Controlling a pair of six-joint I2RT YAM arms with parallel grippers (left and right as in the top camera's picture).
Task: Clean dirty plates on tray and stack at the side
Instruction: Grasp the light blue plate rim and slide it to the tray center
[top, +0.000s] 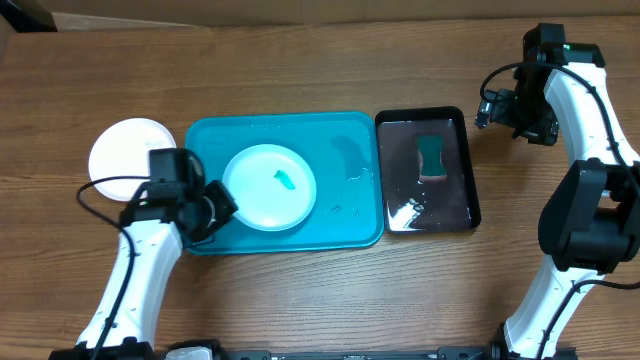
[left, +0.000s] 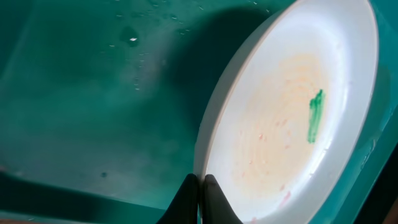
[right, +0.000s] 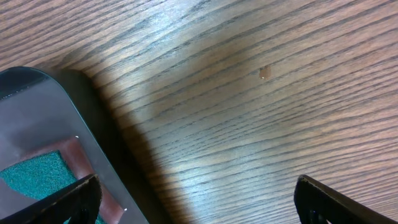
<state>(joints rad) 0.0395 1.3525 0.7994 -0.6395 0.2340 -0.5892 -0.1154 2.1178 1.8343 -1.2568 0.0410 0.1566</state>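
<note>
On tray (top: 350, 140), plate (top: 255, 195) rim pinched in left jaws

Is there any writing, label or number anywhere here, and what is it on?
None can be read: smeared plate, plain plate, tray, black tray, sponge, left arm and right arm show no legible text.
The green mark is a smear, not a letter.
</note>
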